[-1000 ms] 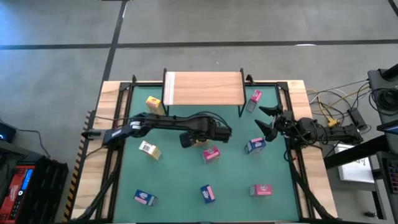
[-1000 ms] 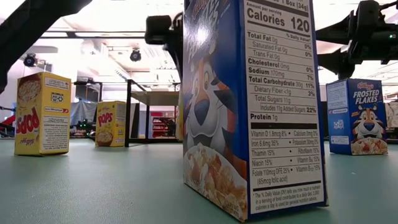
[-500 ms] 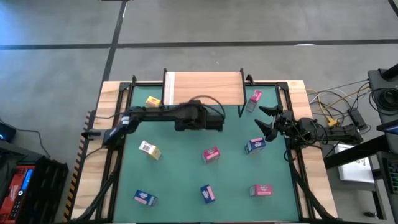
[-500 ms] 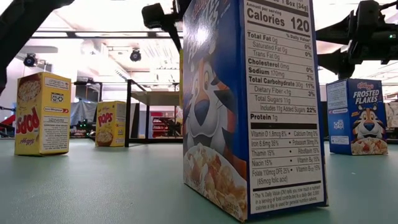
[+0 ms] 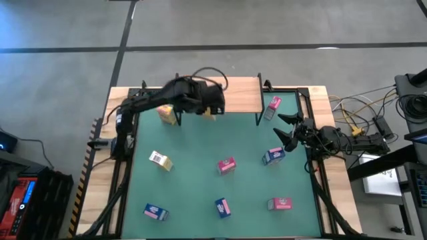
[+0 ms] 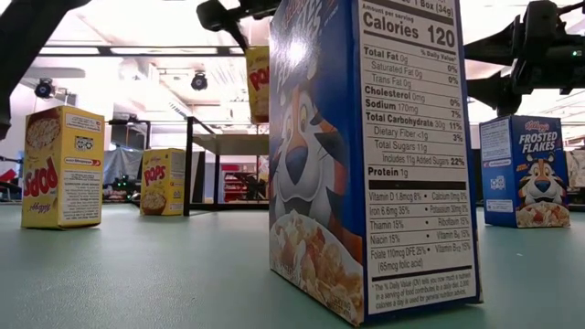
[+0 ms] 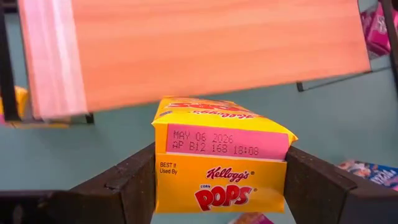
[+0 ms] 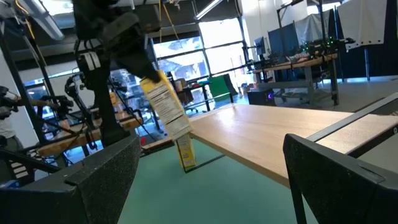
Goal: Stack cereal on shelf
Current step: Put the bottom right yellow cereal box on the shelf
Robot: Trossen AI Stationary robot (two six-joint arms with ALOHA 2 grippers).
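My left gripper (image 5: 211, 108) is shut on a yellow cereal box (image 7: 221, 168) and holds it in the air at the near edge of the wooden shelf (image 5: 220, 93); the low view shows the box (image 6: 258, 82) high up. A second yellow box (image 5: 167, 113) stands on the mat by the shelf's left legs, a third (image 5: 160, 161) nearer. Pink boxes (image 5: 227, 165) (image 5: 272, 108) (image 5: 280, 203) and blue boxes (image 5: 273, 156) (image 5: 222, 207) (image 5: 155, 212) stand on the green mat. My right gripper (image 5: 287, 131) waits open at the mat's right edge. My left gripper pinches the yellow box between its two fingers (image 7: 124, 183), one on each of two opposite sides (image 7: 160, 186). The fingers come from above, slanting toward the far edge. The box is lifted clear of the mat and hangs tilted below the gripper (image 8: 165, 102).
A large blue box (image 6: 366, 155) fills the low view's foreground. The shelf stands on thin black legs (image 6: 189, 164) at the mat's far edge, its board (image 7: 199, 50) bare. Cables and equipment (image 5: 373, 130) lie beyond the table's right edge.
My left gripper has carried the yellow box from over the mat's middle up and toward the far edge, to the shelf's near edge, a little toward the left. The wrist has rolled, turning the box about. The box stays gripped and clear of the mat.
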